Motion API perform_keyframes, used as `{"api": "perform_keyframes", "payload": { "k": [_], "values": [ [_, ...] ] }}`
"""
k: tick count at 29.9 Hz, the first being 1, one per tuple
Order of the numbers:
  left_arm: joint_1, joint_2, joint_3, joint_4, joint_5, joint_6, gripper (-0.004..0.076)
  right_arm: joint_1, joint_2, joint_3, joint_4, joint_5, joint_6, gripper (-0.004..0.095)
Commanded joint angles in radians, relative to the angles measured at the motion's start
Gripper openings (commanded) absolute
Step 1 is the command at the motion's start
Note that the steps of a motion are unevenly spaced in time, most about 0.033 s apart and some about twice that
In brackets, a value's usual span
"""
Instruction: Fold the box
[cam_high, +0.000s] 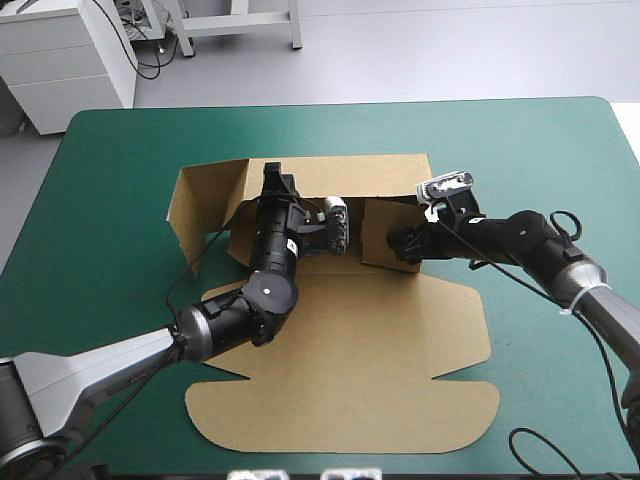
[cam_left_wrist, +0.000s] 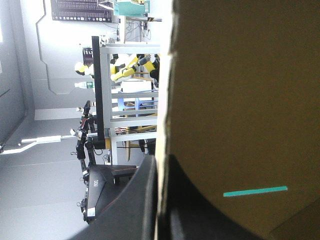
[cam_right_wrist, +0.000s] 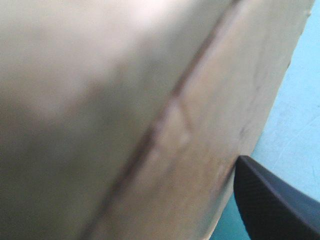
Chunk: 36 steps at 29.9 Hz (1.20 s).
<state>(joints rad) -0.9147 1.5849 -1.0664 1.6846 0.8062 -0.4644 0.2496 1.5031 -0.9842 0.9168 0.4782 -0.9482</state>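
Note:
The brown box lies mid-table, its lid flat toward the near edge and its far walls raised. My left gripper is at the top of the far wall, left of centre. In the left wrist view my gripper is shut on the box, whose edge runs up between the black fingers. My right gripper is at the raised right inner flap. In the right wrist view the box fills nearly everything, and my gripper shows one finger standing wide of the middle; the other is hidden behind the board.
The teal-green cover stretches wide to the left and right of the box, and a strip of it shows beside the flap. A thin slot in the board shows the cover through it.

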Motion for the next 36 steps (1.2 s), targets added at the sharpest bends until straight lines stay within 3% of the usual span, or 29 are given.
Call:
{"api": "perform_keyframes", "payload": {
  "k": [1,6,9,12,16,29,33,36],
  "values": [
    [-0.008,-0.048,-0.027,0.146,0.022,-0.017,-0.0008,0.033,-0.056,-0.024,0.071,-0.086,0.0,0.0697],
    [-0.008,-0.048,-0.027,0.146,0.022,-0.017,-0.0008,0.063,-0.072,-0.013,0.076,-0.141,0.014,0.0644],
    [-0.008,-0.048,-0.027,0.146,0.022,-0.017,-0.0008,0.067,-0.074,0.002,0.085,-0.153,0.026,0.053],
    [-0.008,-0.048,-0.027,0.146,0.022,-0.019,-0.0008,0.067,-0.074,0.012,0.085,-0.155,0.035,0.0358],
    [-0.008,-0.047,-0.027,0.146,0.022,-0.016,-0.0008,0.067,-0.074,0.012,0.09,-0.169,0.035,-0.0019],
    [-0.008,-0.047,-0.027,0.145,-0.013,-0.016,0.002,0.067,-0.072,0.012,0.118,-0.176,0.035,-0.0018],
    [-0.008,-0.047,-0.027,0.145,-0.068,-0.016,0.0145,0.067,-0.072,0.012,0.118,-0.18,0.035,-0.0017],
    [-0.008,-0.047,-0.027,0.146,-0.086,-0.016,0.0321,0.067,-0.072,0.012,0.118,-0.209,0.035,-0.0017]
  ]
}}
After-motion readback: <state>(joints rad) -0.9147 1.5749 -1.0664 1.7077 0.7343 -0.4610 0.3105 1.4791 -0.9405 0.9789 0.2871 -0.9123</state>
